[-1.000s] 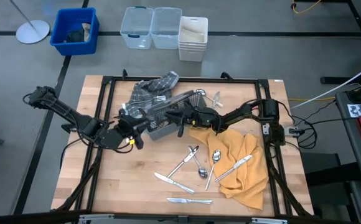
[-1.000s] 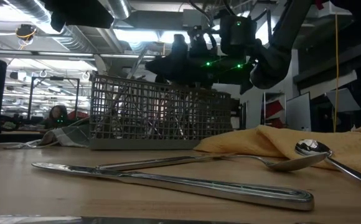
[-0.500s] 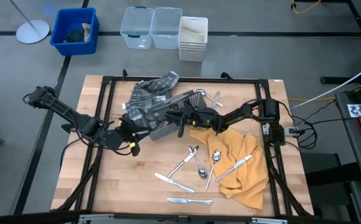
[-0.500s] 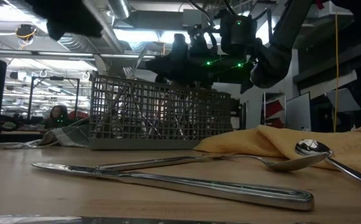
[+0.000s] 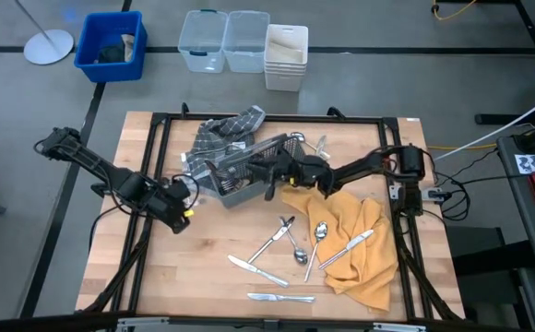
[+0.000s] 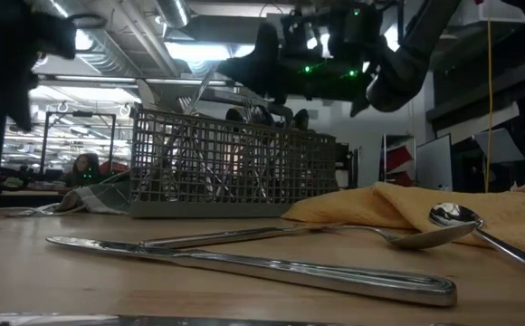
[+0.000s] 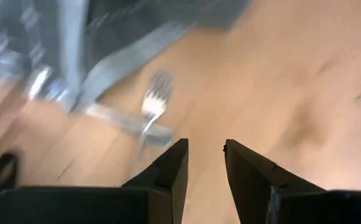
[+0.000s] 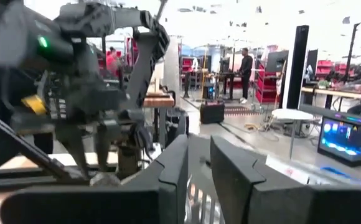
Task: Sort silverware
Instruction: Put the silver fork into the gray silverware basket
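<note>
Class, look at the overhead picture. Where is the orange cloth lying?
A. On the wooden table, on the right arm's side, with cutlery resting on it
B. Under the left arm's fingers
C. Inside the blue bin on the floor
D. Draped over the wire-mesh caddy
A: the orange cloth lies on the wooden table below the right arm, with a knife resting on it.
</note>
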Tool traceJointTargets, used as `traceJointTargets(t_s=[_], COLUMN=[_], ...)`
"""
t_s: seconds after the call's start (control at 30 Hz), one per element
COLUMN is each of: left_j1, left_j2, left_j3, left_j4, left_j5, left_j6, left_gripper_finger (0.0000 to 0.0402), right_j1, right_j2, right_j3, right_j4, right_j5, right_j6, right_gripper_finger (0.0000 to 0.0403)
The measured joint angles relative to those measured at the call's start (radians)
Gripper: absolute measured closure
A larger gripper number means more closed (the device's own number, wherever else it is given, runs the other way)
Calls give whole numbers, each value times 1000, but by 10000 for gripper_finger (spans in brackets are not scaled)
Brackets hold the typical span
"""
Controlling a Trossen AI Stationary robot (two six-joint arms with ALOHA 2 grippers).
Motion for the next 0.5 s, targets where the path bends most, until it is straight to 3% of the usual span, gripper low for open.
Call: traceJointTargets(t_s=[0.27,0.5], left_j1=[0,0], left_j2=[32,82], left_j3=[-55,-118], left_j4=[-89,-41], left_j5=[11,3], left_j6=[6,35], left_gripper_finger=[306,306], right_j1=[0,0], right_j2=[-58,-100], right_j3=[0,0], right_j4=[-1,-1], right_j5=[-8,-112], right_j6=[0,-1], right_gripper_finger=[331,331])
